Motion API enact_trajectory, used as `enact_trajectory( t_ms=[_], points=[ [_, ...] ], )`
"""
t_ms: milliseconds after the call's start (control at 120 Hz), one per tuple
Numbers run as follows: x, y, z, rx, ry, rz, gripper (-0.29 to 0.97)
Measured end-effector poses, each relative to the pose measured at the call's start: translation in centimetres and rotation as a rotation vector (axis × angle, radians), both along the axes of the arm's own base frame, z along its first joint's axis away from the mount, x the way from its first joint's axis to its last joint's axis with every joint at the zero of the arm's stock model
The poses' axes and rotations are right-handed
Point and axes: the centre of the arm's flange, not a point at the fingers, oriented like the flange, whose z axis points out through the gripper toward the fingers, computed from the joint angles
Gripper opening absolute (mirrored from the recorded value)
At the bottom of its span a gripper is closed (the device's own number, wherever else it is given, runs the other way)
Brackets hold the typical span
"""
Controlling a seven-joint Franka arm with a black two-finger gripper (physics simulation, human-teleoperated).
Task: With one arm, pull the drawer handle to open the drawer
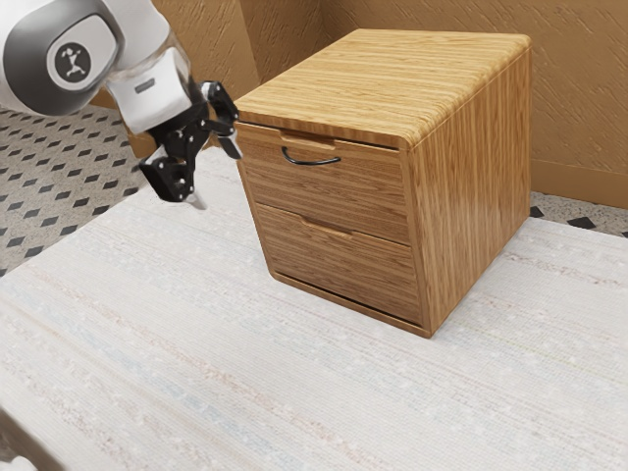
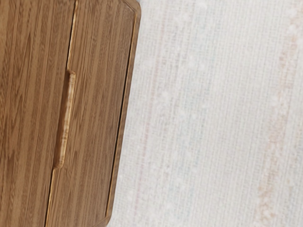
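Gripper is hovering near the dark handle of the top drawer, fingers spread and empty, presumably so they can close around the bar.

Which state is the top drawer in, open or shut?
Shut: the top drawer front sits flush with the lower drawer; its handle is untouched.

Wide free room over the pale table across the lower frame. Blocked at centre right by the wooden cabinet, with a dark handle sticking out of the top drawer.
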Motion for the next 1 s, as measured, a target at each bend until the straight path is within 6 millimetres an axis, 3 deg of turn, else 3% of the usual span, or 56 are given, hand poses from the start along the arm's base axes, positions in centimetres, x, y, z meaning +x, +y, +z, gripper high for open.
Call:
enact_trajectory(
  t_ms=[350,550,1000],
  points=[
    [3.3,-0.3,-1.1,-0.040,-0.108,-0.241,0.38],
    [5.6,0.0,-1.2,-0.010,-0.154,-0.326,0.33],
    [8.7,0.9,-4.3,-0.010,-0.172,-0.424,0.25]
  ],
)
